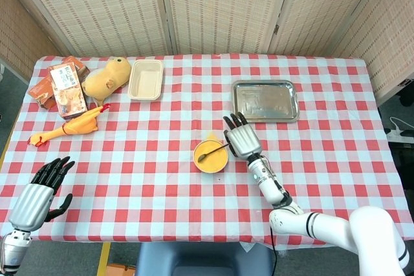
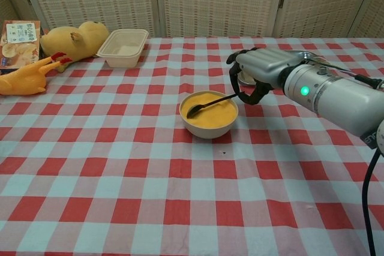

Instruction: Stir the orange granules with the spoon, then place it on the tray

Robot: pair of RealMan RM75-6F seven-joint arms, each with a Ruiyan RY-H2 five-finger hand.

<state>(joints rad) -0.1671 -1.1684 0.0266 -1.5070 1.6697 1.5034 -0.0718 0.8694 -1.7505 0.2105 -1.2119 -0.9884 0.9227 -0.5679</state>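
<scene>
Woven folding screens (image 1: pixel 220 8) back a red-checked table (image 1: pixel 155 127); grey floor (image 1: pixel 13 92).

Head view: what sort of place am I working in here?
Probably a staged indoor test area, not a real kitchen: a table with a red-checked cloth, woven folding screens behind it, and props like a rubber chicken and plush toy.
</scene>
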